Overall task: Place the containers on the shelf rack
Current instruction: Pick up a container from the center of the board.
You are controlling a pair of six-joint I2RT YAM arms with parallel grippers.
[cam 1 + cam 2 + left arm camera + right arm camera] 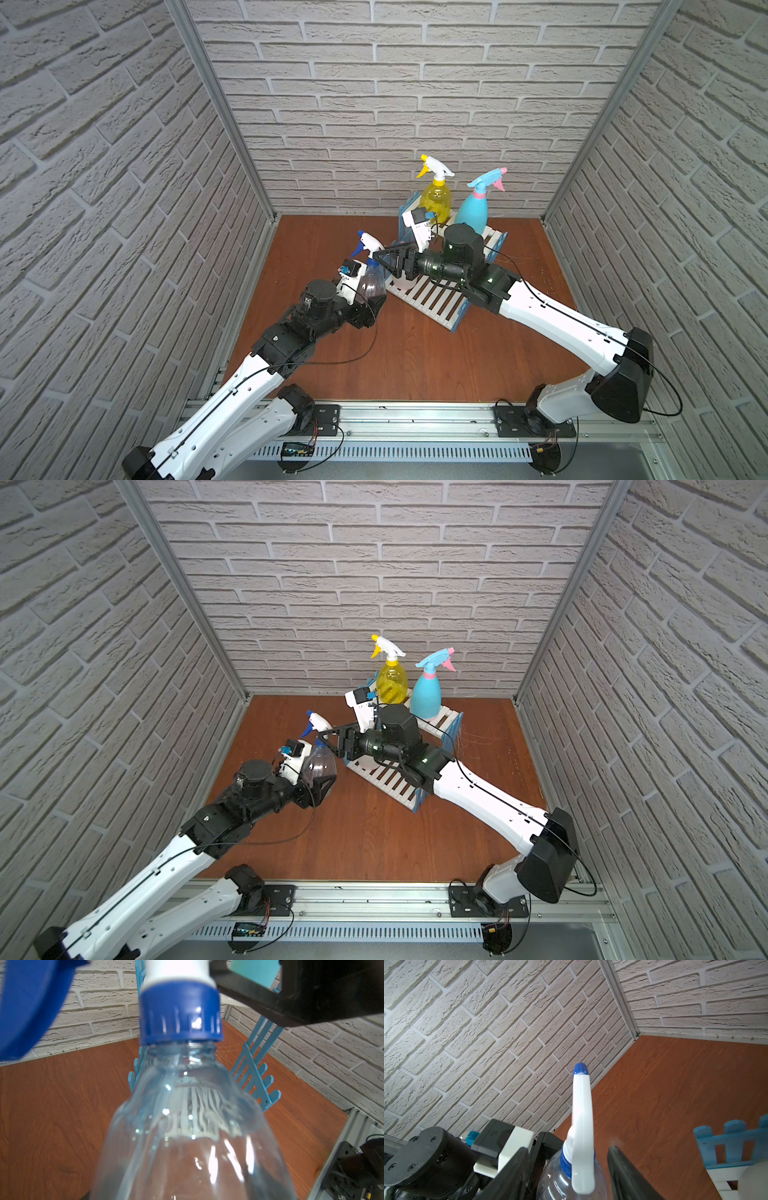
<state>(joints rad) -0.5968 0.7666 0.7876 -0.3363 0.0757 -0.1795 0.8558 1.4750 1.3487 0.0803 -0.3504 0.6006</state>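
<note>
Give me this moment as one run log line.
left claw: holding clear bottle | right claw: open around its neck | rack: yellow bottle, blue bottle on top tier

bright, even light from above; shadows on the reddish-brown wooden tabletop (415, 353) are faint. in both top views the grey brick-pattern walls (83, 166) (62, 646) bow at the edges. white glare streaks the clear plastic spray bottle (187, 1126), its blue trigger lever (31, 1001) blurred; the cream-white plastic bottle (753, 1180) is out of focus.
</note>
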